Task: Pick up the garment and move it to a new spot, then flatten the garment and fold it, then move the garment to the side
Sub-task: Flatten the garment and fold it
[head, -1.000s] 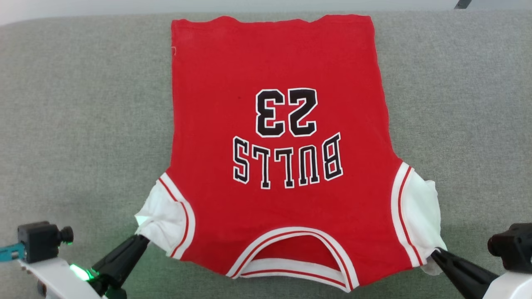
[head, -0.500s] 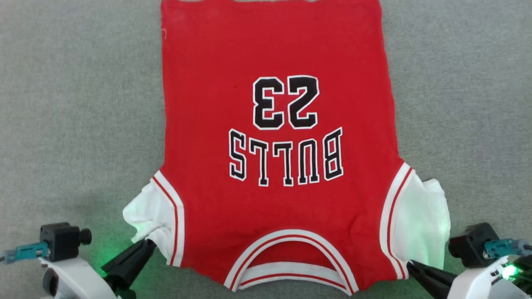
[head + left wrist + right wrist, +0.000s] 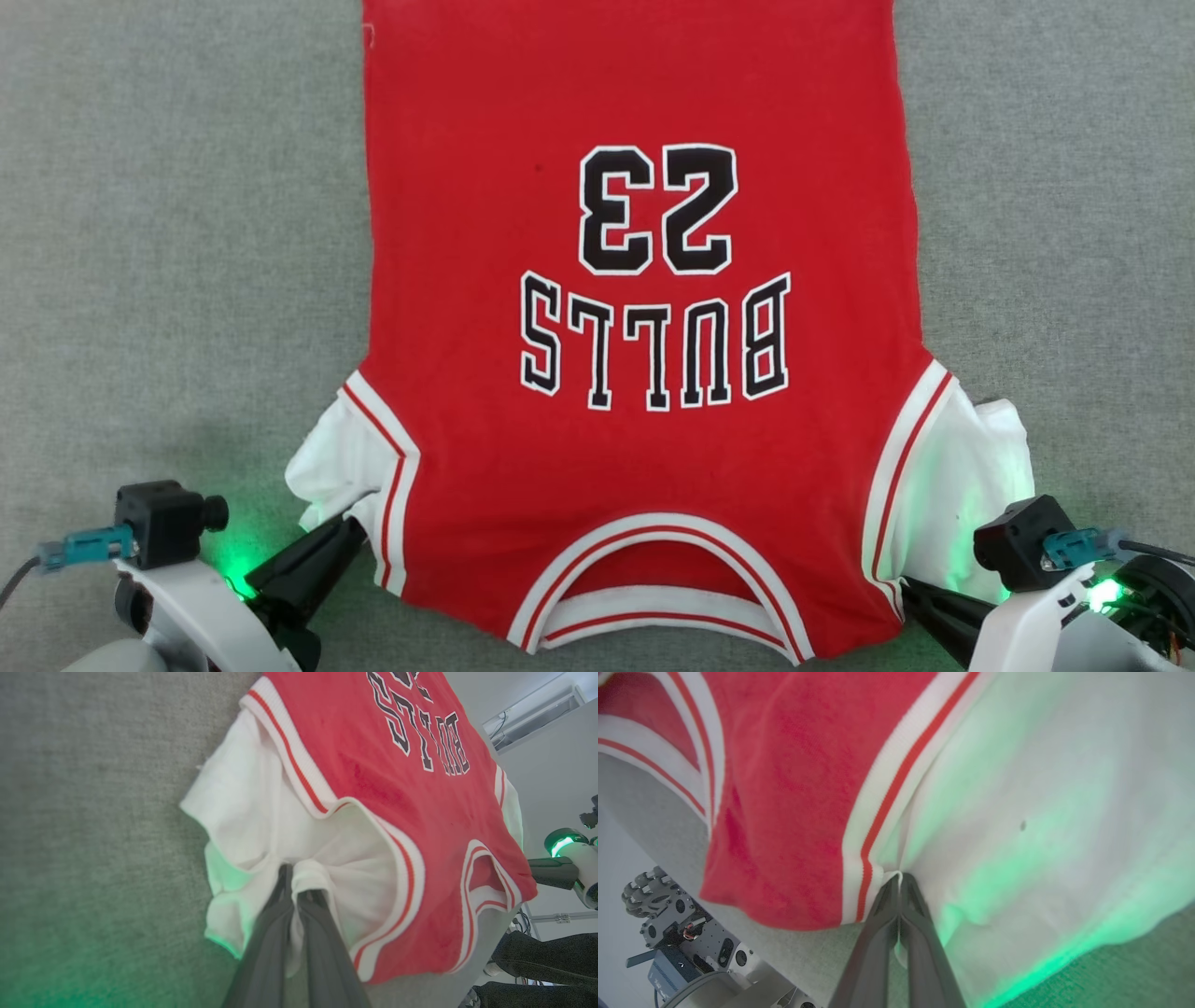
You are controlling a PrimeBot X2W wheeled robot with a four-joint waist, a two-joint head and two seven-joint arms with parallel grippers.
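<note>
Red shirt (image 3: 635, 280) lies flat on the grey surface (image 3: 168, 233), collar toward its near edge, length running straight away; left claw (image 3: 350, 528) and right claw (image 3: 910, 588) each clamp a white sleeve

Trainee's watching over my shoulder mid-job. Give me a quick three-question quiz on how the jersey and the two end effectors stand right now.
1. True or false: the left end effector is shut on the garment.
2. In the head view, the garment's collar lies toward: A) the top edge, B) the bottom edge, nearest the robot, C) the left edge.
3. Fill in: the cloth pinched by the right end effector is ____ in colour.

Key: 1 true; 2 B; 3 white.
</note>
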